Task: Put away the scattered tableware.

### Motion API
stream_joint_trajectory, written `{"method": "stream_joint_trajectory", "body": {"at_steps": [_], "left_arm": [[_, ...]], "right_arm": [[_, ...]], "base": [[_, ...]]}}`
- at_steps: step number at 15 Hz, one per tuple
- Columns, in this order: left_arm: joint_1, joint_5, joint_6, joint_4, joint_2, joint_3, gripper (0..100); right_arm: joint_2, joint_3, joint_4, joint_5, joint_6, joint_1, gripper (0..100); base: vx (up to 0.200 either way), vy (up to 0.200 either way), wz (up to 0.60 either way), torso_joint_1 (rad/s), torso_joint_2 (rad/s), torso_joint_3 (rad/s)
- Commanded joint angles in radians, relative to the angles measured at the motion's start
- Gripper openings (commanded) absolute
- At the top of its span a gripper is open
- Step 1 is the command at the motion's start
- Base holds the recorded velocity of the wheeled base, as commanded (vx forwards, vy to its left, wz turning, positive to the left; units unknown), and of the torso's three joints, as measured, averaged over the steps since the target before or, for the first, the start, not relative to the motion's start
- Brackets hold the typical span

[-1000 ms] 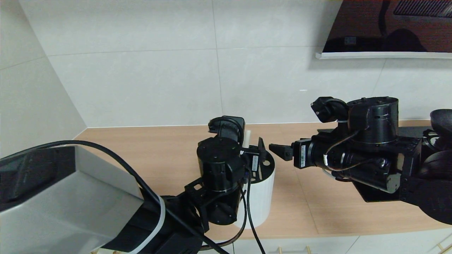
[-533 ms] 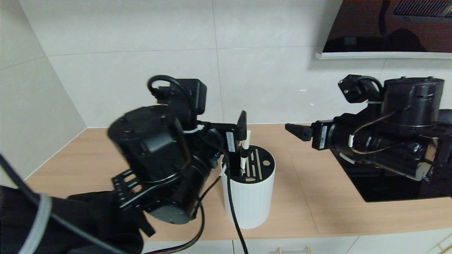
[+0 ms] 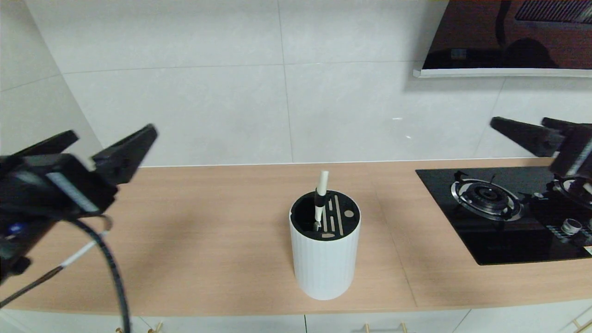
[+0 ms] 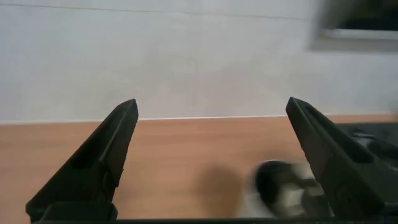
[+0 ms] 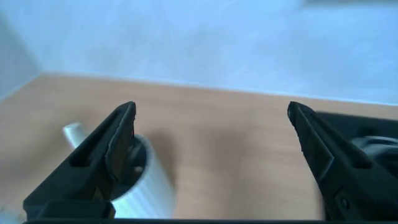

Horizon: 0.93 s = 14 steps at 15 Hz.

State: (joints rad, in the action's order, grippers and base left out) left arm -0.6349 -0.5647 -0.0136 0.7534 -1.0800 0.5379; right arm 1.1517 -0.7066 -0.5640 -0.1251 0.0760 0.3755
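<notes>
A white ribbed cylindrical holder (image 3: 324, 259) with a black slotted top stands near the front edge of the wooden counter (image 3: 208, 222). A white-handled utensil (image 3: 320, 194) stands upright in one of its slots. My left gripper (image 3: 108, 143) is open and raised at the far left, well away from the holder, with nothing between its fingers. My right gripper (image 3: 532, 129) is open and raised at the far right, over the stove. The holder appears blurred in the left wrist view (image 4: 280, 190) and between the right gripper's fingers (image 5: 146, 186) in the right wrist view.
A black glass gas stove (image 3: 504, 217) with burners and knobs is set into the counter on the right. A dark range hood (image 3: 508, 37) hangs above it. Tiled wall runs behind the counter. Cabinet fronts with gold handles (image 3: 370, 327) sit below the counter's edge.
Both arms have pulled up and away from the holder, the left to the far left, the right to the far right. The white-handled utensil stays standing in the holder.
</notes>
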Motion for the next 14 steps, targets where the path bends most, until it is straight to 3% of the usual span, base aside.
{"method": "stream_joint_trajectory", "body": {"at_steps": [1,2,3,5,6,8,10,12,14], "left_arm": [[0.231,0.071,-0.005,-0.367,0.543,-0.105,100],[0.276,0.094,-0.012,-0.474,0.632,-0.101,100],[0.350,0.144,-0.046,-0.623,0.766,-0.082,100],[0.431,0.239,-0.100,-0.766,0.927,-0.058,100],[0.469,0.259,-0.117,-0.802,0.983,-0.062,100],[0.495,0.200,-0.100,-0.775,0.983,-0.064,100],[0.529,0.186,-0.094,-0.758,0.983,-0.085,100],[0.623,0.213,-0.094,-0.775,1.048,-0.133,100],[0.641,0.224,-0.080,-0.786,1.078,-0.207,100]], "right_arm": [[-0.425,0.187,0.079,0.001,-0.004,-0.149,100],[-0.507,0.199,0.141,0.001,-0.004,-0.176,100],[-0.656,0.199,0.277,-0.001,-0.004,-0.195,100],[-0.859,0.184,0.504,-0.001,-0.027,-0.193,100],[-0.942,0.188,0.584,-0.002,-0.039,-0.196,100],[-1.055,0.191,0.705,-0.008,-0.035,-0.207,100],[-1.050,0.211,0.711,-0.096,-0.024,-0.237,100],[-1.055,0.269,0.710,-0.136,-0.024,-0.299,100],[-1.124,0.335,0.716,-0.053,-0.030,-0.360,100]], "base": [[0.000,0.000,0.00,0.000,0.00,0.000],[0.000,0.000,0.00,0.000,0.00,0.000],[0.000,0.000,0.00,0.000,0.00,0.000],[0.000,0.000,0.00,0.000,0.00,0.000],[0.000,0.000,0.00,0.000,0.00,0.000],[0.000,0.000,0.00,0.000,0.00,0.000],[0.000,0.000,0.00,0.000,0.00,0.000],[0.000,0.000,0.00,0.000,0.00,0.000],[0.000,0.000,0.00,0.000,0.00,0.000]]}}
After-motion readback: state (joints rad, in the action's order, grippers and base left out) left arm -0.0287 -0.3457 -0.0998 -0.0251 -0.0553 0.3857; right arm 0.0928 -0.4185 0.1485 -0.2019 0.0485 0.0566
